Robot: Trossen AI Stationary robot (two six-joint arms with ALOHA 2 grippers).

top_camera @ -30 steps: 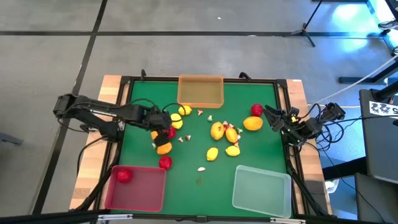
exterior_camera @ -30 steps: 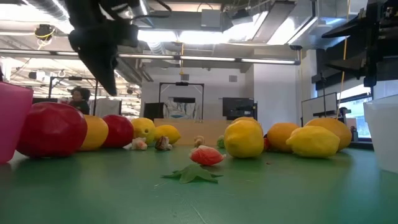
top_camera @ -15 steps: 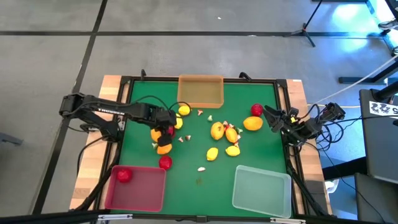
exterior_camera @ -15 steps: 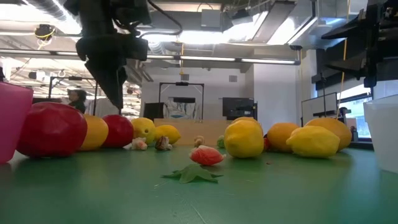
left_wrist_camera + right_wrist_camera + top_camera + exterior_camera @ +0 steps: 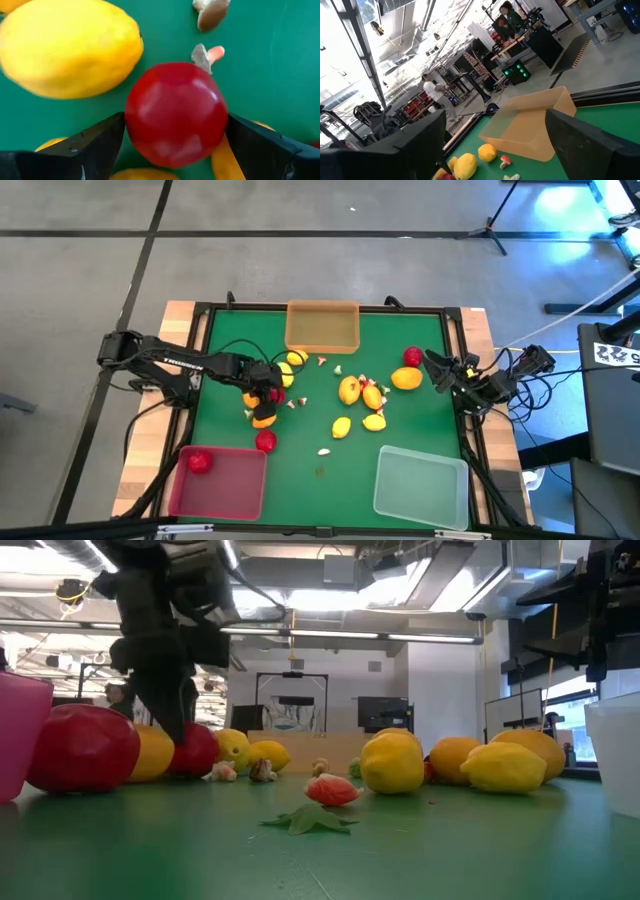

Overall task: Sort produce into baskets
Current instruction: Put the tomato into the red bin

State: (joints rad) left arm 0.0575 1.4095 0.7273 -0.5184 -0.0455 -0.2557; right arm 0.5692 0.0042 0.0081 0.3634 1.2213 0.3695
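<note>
Here, the left gripper (image 5: 268, 392) is seen lowered over a red fruit (image 5: 175, 112) left of centre on the green table (image 5: 410, 430), its fingers (image 5: 82, 147) spread wide on either side of the fruit and just beside it; whether they press on it cannot be told. A yellow fruit (image 5: 70, 47) lies just beside the red one, and two small whitish-and-red bits (image 5: 206, 54) are near it. In the low view the gripper (image 5: 170, 725) stands down among the fruits at the table's left.

The right gripper (image 5: 437, 367) is held at the right edge of the table, its fingers (image 5: 580, 135) apart and holding nothing.

The orange-tan basket (image 5: 322, 326) is set at the far edge, the red basket (image 5: 225, 485) at the near left with one red fruit (image 5: 199, 462) in it, and the clear basket (image 5: 420, 485) at the near right. More yellow and orange fruits (image 5: 360, 395) are scattered around the centre, with another red fruit (image 5: 412, 357) to the right.
</note>
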